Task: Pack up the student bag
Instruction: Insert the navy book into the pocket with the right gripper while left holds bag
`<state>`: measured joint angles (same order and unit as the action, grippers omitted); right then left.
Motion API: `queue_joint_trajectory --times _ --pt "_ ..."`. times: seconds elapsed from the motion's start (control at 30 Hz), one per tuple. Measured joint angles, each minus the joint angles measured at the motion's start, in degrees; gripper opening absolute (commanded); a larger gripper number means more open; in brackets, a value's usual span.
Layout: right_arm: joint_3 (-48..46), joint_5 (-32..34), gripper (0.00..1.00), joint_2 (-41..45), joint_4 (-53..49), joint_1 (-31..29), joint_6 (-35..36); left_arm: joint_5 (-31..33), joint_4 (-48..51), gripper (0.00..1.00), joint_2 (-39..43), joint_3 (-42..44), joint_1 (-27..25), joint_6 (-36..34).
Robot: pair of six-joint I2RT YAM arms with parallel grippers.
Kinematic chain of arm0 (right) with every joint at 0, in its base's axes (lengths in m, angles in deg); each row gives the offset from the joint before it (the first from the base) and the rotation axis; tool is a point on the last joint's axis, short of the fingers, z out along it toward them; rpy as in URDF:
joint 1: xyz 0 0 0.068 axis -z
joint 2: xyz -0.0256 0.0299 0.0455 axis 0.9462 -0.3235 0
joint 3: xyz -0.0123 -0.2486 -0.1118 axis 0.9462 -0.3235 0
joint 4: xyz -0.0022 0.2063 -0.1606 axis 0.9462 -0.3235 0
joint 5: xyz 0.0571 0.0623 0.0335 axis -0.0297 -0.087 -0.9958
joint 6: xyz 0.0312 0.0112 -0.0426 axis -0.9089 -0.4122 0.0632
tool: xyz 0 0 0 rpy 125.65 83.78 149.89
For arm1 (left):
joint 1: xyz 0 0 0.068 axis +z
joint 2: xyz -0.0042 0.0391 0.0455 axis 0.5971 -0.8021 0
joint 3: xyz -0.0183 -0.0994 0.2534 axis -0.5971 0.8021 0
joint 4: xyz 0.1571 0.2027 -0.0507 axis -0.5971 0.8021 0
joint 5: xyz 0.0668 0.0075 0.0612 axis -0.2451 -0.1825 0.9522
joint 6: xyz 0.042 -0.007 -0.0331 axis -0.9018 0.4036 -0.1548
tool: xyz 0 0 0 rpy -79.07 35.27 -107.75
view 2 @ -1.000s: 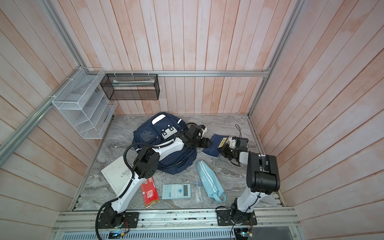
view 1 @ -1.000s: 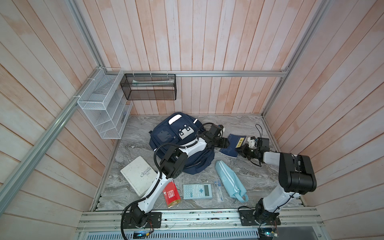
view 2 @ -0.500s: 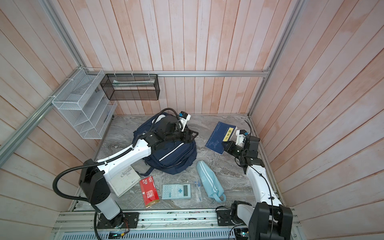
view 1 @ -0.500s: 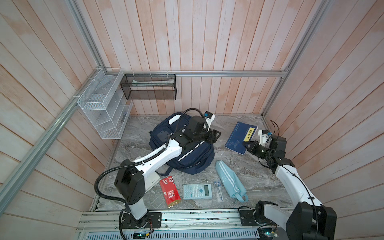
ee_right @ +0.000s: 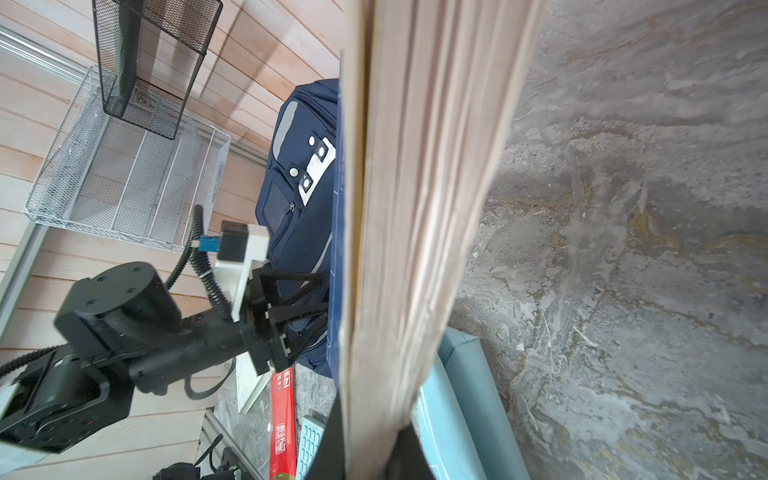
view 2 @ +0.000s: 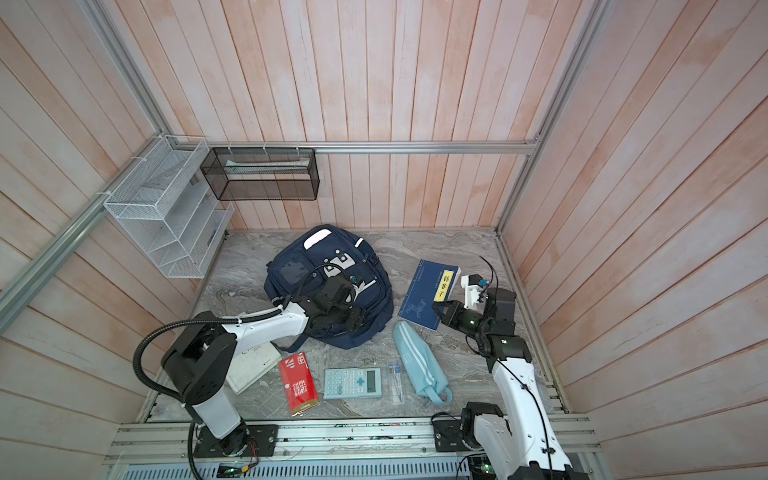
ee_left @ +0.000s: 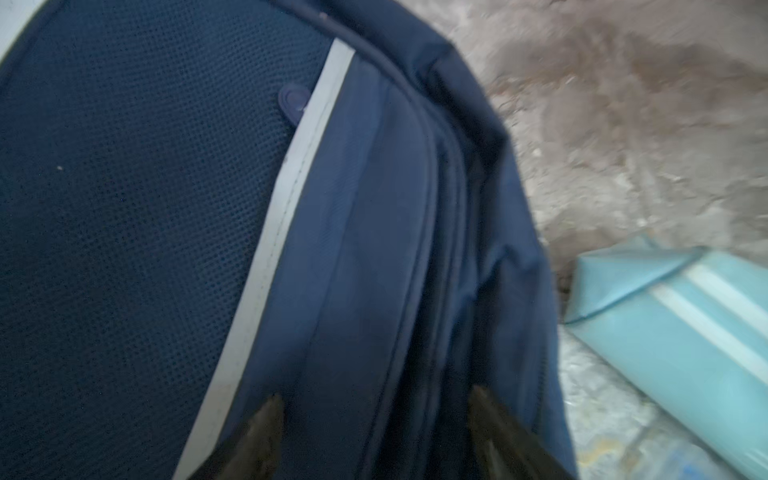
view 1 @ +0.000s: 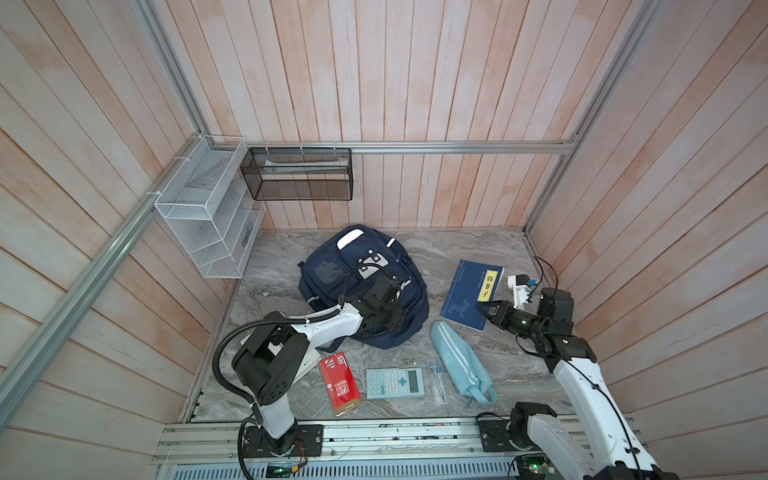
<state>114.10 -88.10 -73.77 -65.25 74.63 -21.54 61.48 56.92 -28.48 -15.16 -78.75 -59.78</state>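
Top view, student bag (view 1: 325, 275) flat, blue book (view 1: 465, 296) outside, in right tool (view 1: 481, 309)

Both top views: mounted high, looking steeply down at the whole tabletop (view 1: 457, 245), nearly identical coverage. Left wrist cam: very close on student bag (ee_left: 374, 249) fabric, light-blue pouch (ee_left: 685, 332) at frame edge. Right wrist cam: hard against blue book (ee_right: 415, 208) page edge, looking past it to the bag and left arm (ee_right: 116, 307).
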Motion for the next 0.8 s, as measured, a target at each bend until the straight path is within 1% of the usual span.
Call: queue_joint_trajectory --times 0.03,0.07,0.1,0.13,0.17,0.27,0.37,0.4,0.5,0.57,0.67,0.73,0.8 --pt "-0.3 0.0 0.00 0.7 -0.2 0.0 0.0 1.7 0.0 0.63 -1.7 -1.0 -0.1 -0.3" --pt "-0.8 0.0 0.00 1.2 -0.3 -0.1 0.0 3.3 0.1 0.50 -3.5 -2.3 -0.2 -1.0" --pt "-1.3 -0.1 0.00 1.7 -0.3 -0.3 0.0 4.6 -0.1 0.31 -4.7 -3.3 -0.3 -1.2" --pt "-2.1 -0.2 0.00 2.2 -0.2 -0.6 -0.2 5.8 -0.1 0.04 -5.7 -4.2 -0.5 -1.4" --pt "-3.0 -0.2 0.00 2.6 0.2 -1.3 -0.7 5.9 -0.2 0.00 -6.3 -5.0 -0.6 -1.6" --pt "-6.6 -0.4 0.00 3.3 2.4 -5.3 -3.4 6.4 0.2 0.00 -6.3 -6.7 -1.0 -2.1" --pt "-11.3 -0.3 0.00 3.7 8.3 -10.4 -8.9 5.6 2.1 0.00 -4.8 -7.6 -0.5 -2.2" --pt "-12.5 -0.1 0.00 3.4 10.3 -11.9 -10.7 4.7 2.7 0.00 -4.0 -7.9 -0.2 -2.2" --pt "-14.4 1.6 0.00 0.1 16.3 -16.8 -15.7 -1.4 4.6 0.00 -0.6 -9.7 2.8 -1.6" --pt "-13.9 2.8 0.00 -4.8 21.2 -20.0 -18.1 -4.4 5.9 0.00 1.3 -12.0 4.7 -1.0" --pt "-12.8 4.0 0.00 -13.4 28.8 -23.5 -21.5 -6.4 7.4 0.00 3.0 -15.7 6.1 -0.4" --pt "-10.0 4.8 0.00 -20.1 32.6 -25.6 -22.8 -7.1 8.2 0.00 3.3 -17.8 6.2 -0.2" --pt "-5.2 5.3 0.00 -27.5 36.2 -27.6 -23.4 -8.0 9.0 0.00 3.3 -19.4 6.1 -0.2"
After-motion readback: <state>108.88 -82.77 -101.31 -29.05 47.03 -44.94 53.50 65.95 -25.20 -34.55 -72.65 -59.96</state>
